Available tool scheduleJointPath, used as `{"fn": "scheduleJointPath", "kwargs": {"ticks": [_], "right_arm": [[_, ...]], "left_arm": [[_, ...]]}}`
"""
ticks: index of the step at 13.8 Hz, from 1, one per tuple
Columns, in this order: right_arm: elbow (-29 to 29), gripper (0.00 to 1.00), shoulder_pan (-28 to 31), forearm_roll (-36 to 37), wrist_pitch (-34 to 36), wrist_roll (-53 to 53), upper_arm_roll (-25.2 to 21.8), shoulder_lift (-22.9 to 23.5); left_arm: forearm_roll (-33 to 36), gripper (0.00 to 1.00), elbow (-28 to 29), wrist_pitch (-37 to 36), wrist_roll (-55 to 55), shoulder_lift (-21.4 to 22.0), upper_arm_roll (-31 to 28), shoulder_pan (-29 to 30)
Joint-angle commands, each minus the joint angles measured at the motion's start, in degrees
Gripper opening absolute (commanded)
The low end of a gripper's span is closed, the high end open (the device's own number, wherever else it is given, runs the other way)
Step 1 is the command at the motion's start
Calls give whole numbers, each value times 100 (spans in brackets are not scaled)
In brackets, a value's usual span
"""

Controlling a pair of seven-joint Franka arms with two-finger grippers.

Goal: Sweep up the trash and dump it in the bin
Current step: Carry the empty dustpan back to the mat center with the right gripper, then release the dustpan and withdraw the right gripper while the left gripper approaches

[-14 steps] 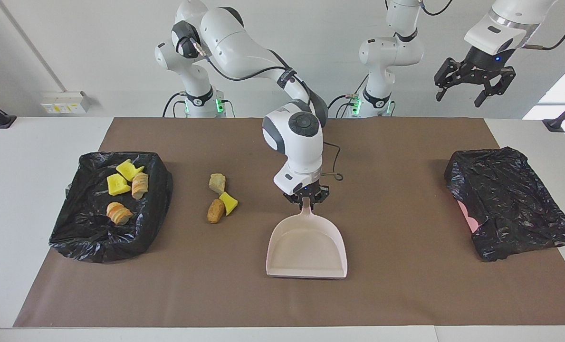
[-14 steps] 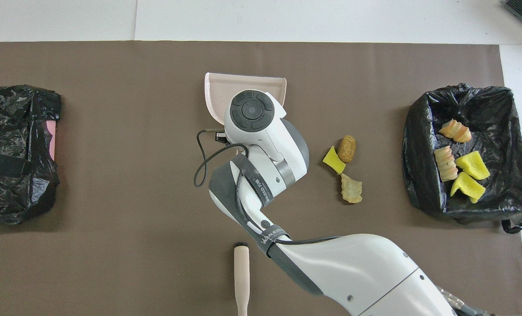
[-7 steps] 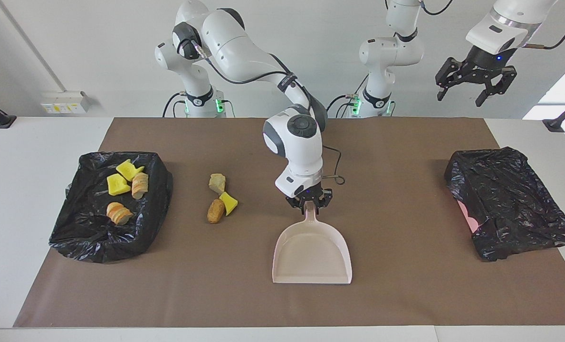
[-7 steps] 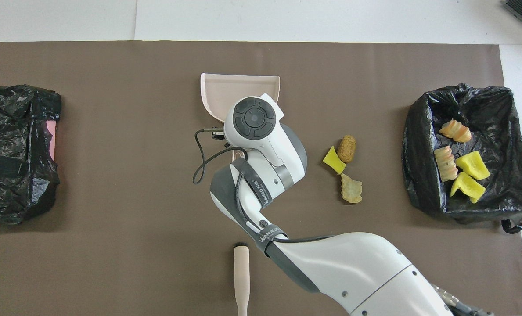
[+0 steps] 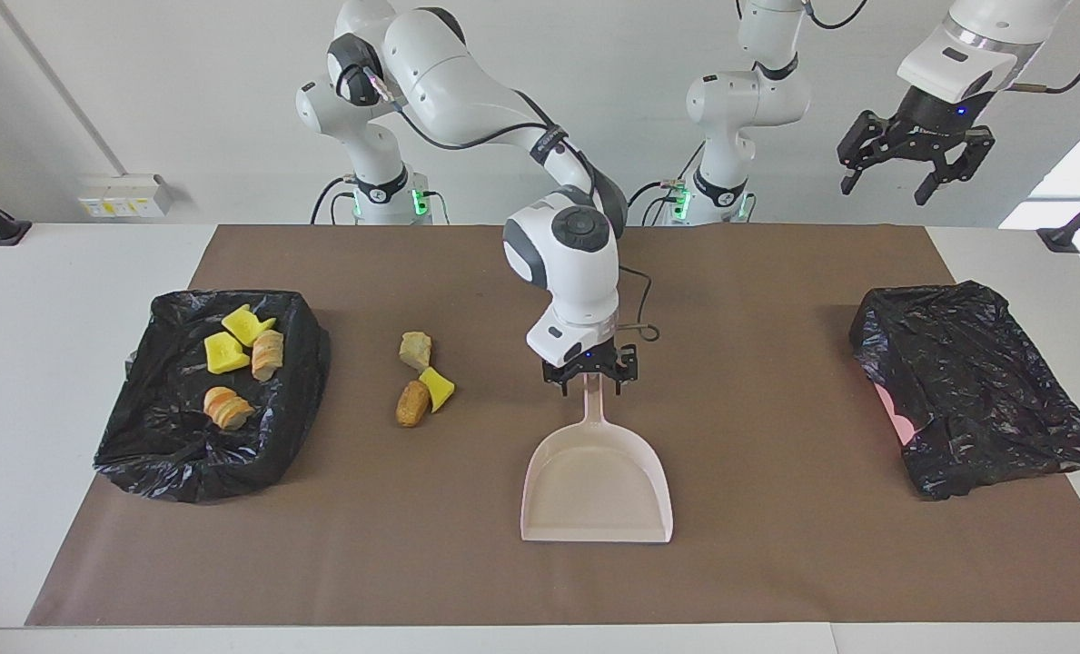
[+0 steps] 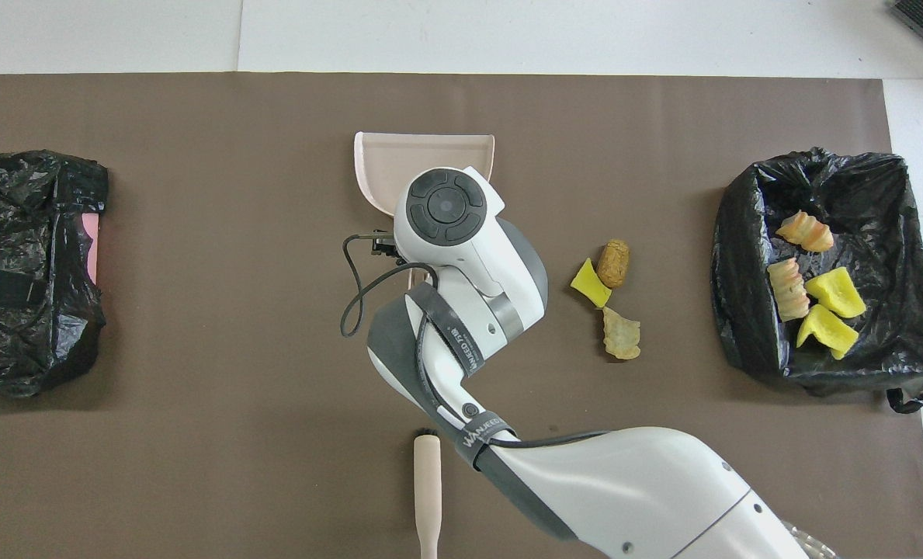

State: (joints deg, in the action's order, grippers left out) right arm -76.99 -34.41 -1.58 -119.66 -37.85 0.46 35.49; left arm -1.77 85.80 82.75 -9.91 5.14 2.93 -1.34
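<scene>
The pale pink dustpan (image 5: 597, 486) (image 6: 422, 155) lies flat on the brown mat, handle toward the robots. My right gripper (image 5: 591, 377) hangs just over the handle's end, open, a finger on each side; the overhead view hides it under its own wrist. Three pieces of trash lie loose on the mat toward the right arm's end: a tan lump (image 5: 415, 350) (image 6: 621, 334), a yellow chunk (image 5: 437, 389) (image 6: 589, 283) and a brown lump (image 5: 411, 404) (image 6: 613, 262). The black-lined bin (image 5: 167, 436) (image 6: 729, 272) holds several more pieces. My left gripper (image 5: 912, 159) waits high up, open.
The brush's pale handle (image 6: 427, 489) lies on the mat close to the robots, its bristles out of view. A crumpled black bag (image 5: 975, 400) (image 6: 26, 272) with something pink beneath it sits at the left arm's end.
My right gripper has opened and let go of the dustpan handle, then lifted a little. The dustpan settled flat on the mat. The left gripper has barely moved.
</scene>
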Motion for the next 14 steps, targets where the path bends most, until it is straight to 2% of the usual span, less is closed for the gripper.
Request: {"fn": "scheduleJointPath", "kwargs": {"ticks": [1, 6, 8, 9, 12, 14], "right_arm": [[-482, 100, -74, -35, 285, -3, 24, -567], [-1738, 100, -136, -140, 609, 129, 42, -1841], [-2169, 100, -416, -158, 1004, 51, 42, -2228], [-2510, 100, -591, -219, 980, 33, 42, -2439], [-3713, 100, -1022, -658, 376, -2, 42, -3124], [-4567, 100, -1339, -773, -91, -387, 51, -3617]], "left_arm": [[62, 100, 147, 399, 59, -21, 33, -33], [71, 100, 165, 1269, 94, -697, 68, -489], [71, 100, 305, 1707, 557, -891, 68, -770], [71, 100, 392, 1997, 969, -1022, 68, -937], [254, 100, 429, 2368, 1474, -1409, 68, -1412], [343, 100, 429, 2649, 1833, -1681, 68, -1632]]}}
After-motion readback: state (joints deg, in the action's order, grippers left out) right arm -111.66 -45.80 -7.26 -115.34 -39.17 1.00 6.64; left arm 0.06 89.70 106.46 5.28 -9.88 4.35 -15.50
